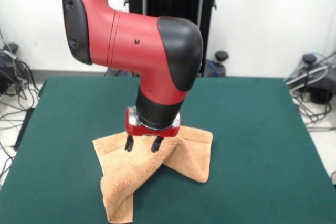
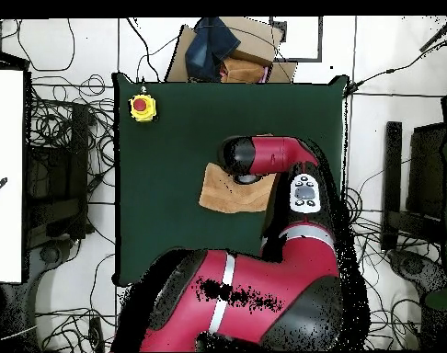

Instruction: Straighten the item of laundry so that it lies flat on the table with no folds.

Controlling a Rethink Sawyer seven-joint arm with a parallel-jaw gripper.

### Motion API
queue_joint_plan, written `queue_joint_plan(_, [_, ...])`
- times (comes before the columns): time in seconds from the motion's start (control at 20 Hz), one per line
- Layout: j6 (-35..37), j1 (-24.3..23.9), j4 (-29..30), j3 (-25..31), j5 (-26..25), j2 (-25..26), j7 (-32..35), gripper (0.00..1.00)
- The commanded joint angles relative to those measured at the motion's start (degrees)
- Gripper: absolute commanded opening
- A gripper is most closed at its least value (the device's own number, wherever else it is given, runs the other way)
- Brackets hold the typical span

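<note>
The red and black arm's gripper (image 1: 142, 144) hangs right over the fluffy peach-orange terry towel (image 1: 137, 174), two dark fingertips (image 1: 128, 143) apart and empty, tips still above the cloth. The towel sits around the middle of the dark green felt table (image 1: 262, 145), badly bunched: one flap trails toward the camera, another is doubled over on the right. Best play here, I'd say: pinch only the top layer near a hemmed edge, lift low, and drag outward away from the fold so the layers don't come along together.
</note>
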Motion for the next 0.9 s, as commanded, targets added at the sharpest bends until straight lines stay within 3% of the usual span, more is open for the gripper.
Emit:
queue_joint_plan(0.05, [7.07,1.33,-1.6,-0.06,0.27,1.99,5.35,1.0])
queue_joint_plan(0.2, [7.5,1.59,4.6,0.56,-1.01,-4.83,1.05,1.0])
queue_joint_plan(0.3, [9.76,1.75,14.65,-0.11,2.94,-13.18,5.74,1.0])
queue_joint_plan(0.4, [11.52,1.63,20.67,0.06,5.0,-18.79,6.32,1.0])
queue_joint_plan(0.65, [13.1,1.92,27.03,0.2,6.87,-24.62,6.25,1.0])
queue_joint_plan(0.9, [8.21,4.21,33.96,-1.38,6.67,-28.36,9.94,1.0])
